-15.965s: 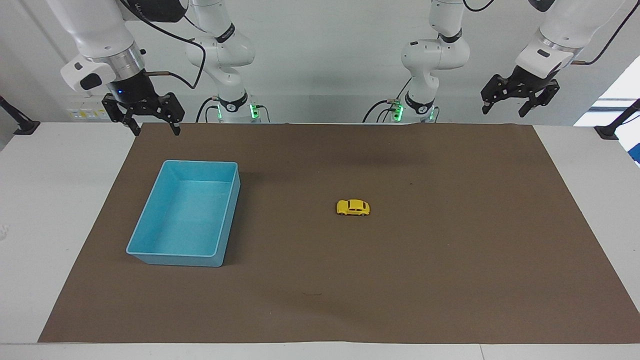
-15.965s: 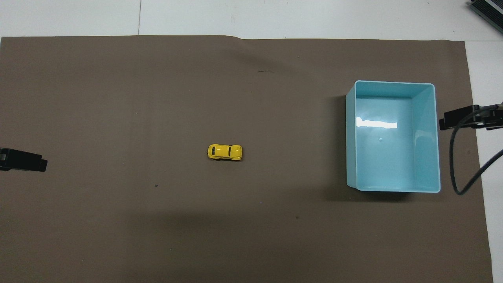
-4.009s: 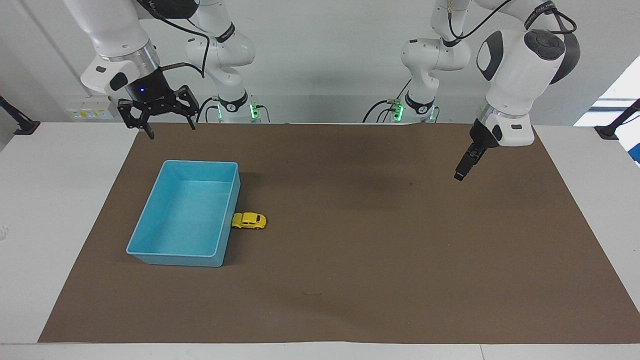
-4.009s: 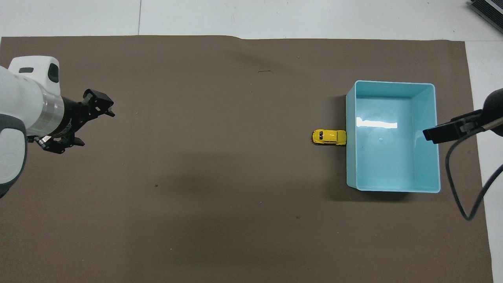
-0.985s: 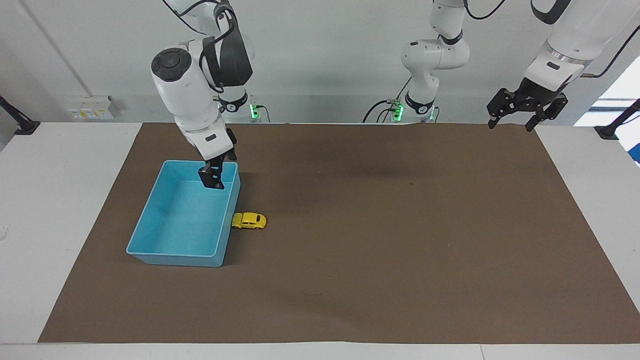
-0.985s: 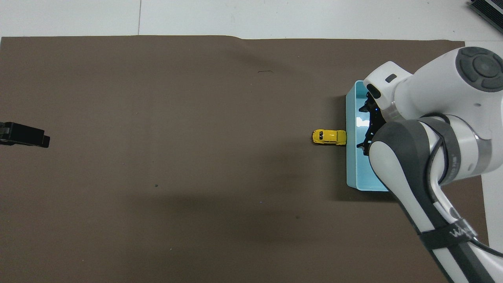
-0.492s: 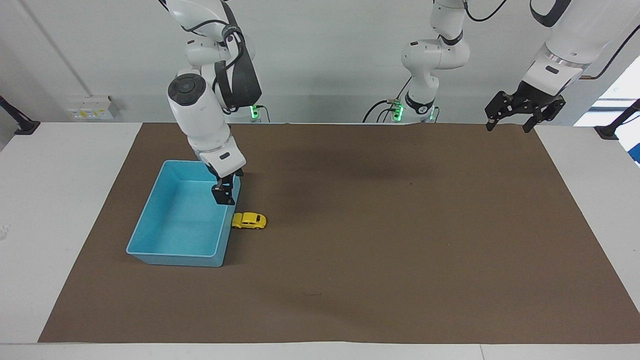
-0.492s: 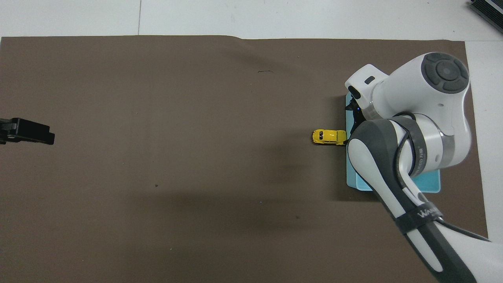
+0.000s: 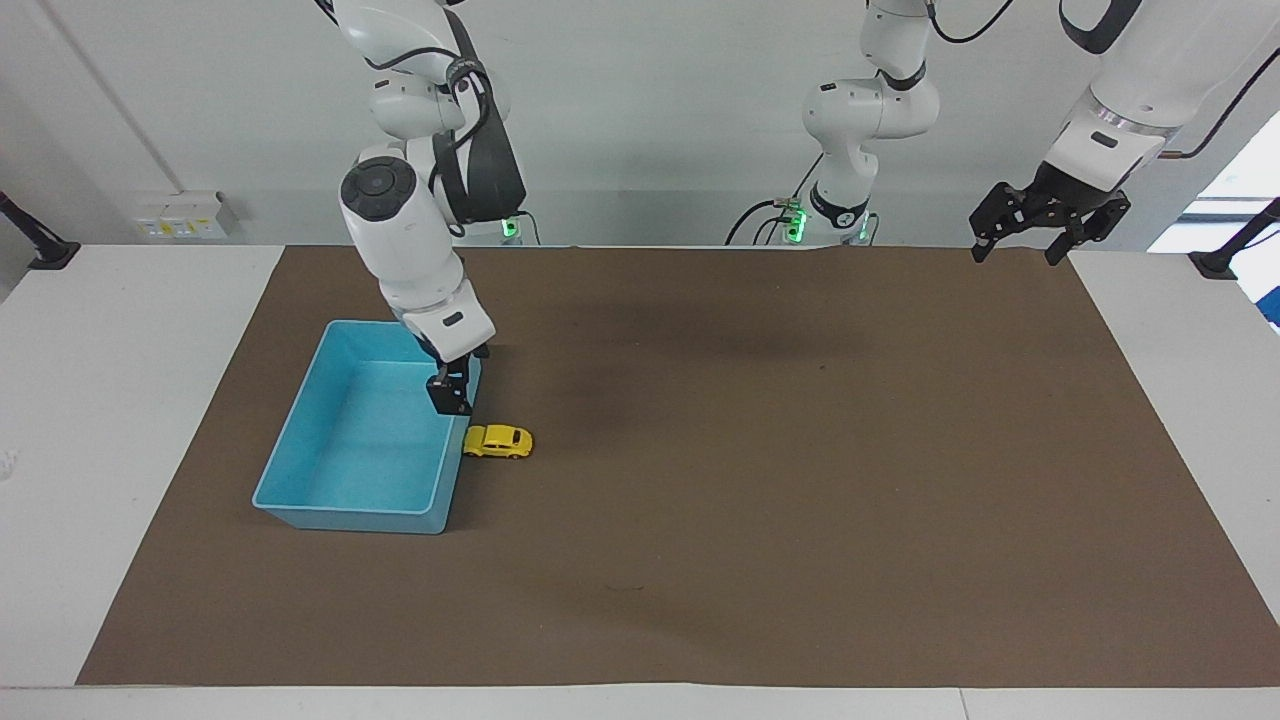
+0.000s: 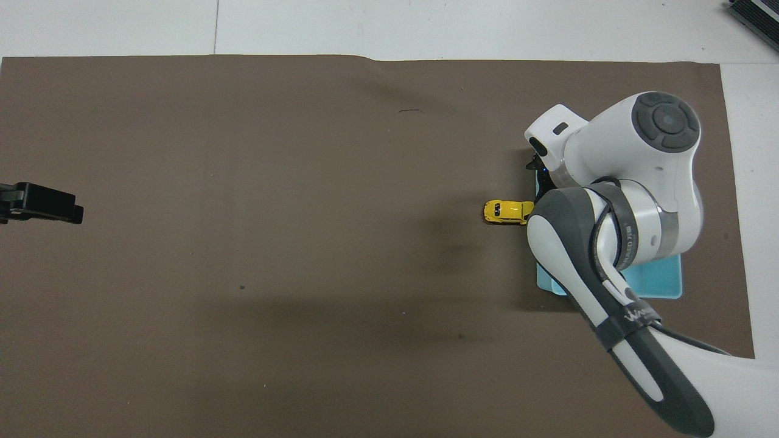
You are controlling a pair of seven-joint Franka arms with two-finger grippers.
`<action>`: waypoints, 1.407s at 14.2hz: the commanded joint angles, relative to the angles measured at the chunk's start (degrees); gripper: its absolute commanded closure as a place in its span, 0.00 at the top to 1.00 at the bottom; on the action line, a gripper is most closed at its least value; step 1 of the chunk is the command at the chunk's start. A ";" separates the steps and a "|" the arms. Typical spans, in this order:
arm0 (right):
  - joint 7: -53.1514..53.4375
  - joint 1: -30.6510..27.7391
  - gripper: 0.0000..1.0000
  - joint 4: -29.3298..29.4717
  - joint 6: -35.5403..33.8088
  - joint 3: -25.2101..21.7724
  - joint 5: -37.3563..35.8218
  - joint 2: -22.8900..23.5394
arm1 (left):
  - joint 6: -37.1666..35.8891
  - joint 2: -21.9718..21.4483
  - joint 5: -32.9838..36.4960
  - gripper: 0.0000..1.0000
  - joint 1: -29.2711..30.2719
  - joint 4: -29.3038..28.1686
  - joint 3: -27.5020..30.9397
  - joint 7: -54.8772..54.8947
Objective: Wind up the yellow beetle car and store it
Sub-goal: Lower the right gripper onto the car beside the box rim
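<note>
The yellow beetle car [image 9: 497,441] stands on the brown mat, touching the outside of the light blue bin's [image 9: 300,440] long wall that faces the left arm's end. It also shows in the overhead view [image 10: 506,212]. My right gripper [image 9: 450,397] points down over that wall's rim, just above the car and slightly farther from the robots' side than it, not touching it. In the overhead view the right arm hides most of the bin [image 10: 660,281] and the gripper. My left gripper [image 9: 1045,218] is open and waits raised at the left arm's end.
The brown mat [image 9: 800,500] covers most of the white table [image 9: 100,400]. The bin holds nothing that I can see. The left gripper's tip [image 10: 42,204] shows at the overhead view's edge.
The car rolled earlier from the mat's middle to the bin's wall. In the last second my right gripper moved from over the bin's inside to over its rim, closer to the car.
</note>
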 commanded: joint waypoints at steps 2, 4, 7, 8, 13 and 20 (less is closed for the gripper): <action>-1.84 0.24 1.00 -0.59 1.54 0.15 -0.47 0.72 | 0.24 -0.16 -0.20 1.00 0.06 0.30 -0.16 -0.50; -2.10 0.24 1.00 -0.85 3.11 0.15 -0.47 1.87 | 0.50 -0.08 -0.11 1.00 0.41 0.30 -0.17 0.03; -2.63 0.76 1.00 -2.25 4.35 0.15 -2.75 2.04 | 0.77 0.71 0.42 1.00 0.06 0.91 -0.08 2.93; -2.80 0.85 1.00 -2.43 5.04 0.15 -2.76 2.22 | 0.60 0.72 0.33 1.00 0.06 0.91 -0.08 3.02; -2.72 0.85 1.00 -5.32 10.22 0.14 -2.84 4.50 | 0.15 0.19 0.95 1.00 -0.12 0.21 -0.17 3.11; -2.89 0.85 1.00 -6.30 13.30 0.06 -2.84 6.35 | 0.07 -0.08 0.86 1.00 0.76 0.30 0.18 2.75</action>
